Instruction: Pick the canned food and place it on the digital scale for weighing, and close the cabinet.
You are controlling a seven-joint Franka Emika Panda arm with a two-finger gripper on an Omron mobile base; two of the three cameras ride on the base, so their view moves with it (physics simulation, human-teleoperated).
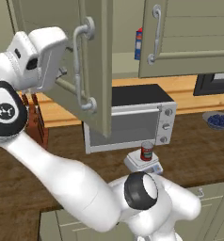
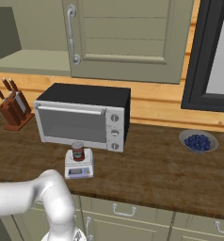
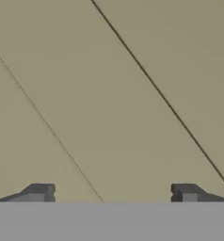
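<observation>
Left base view gives you the cabinet [image 1: 97,66] first: its left door stands swung out toward you, edge-on, while the right door [image 1: 189,37] is shut, with a blue-and-red box [image 1: 139,43] on the shelf between them. Your arm's hand [image 1: 38,56] is raised just left of the open door, beside its long bar handle [image 1: 81,70]. Below, you see the wooden surface [image 2: 156,174] carrying a silver toaster oven [image 2: 83,117], a knife block [image 2: 12,110] at the left and a bowl of blueberries [image 2: 198,141] at the right. In front of the oven sits the digital scale [image 2: 79,168], and the canned food [image 2: 78,151] stands upright on its plate. Hand view puts your fingers [image 3: 38,192] spread well apart, nothing between them, facing a flat olive-beige panel [image 3: 109,94] close up.
</observation>
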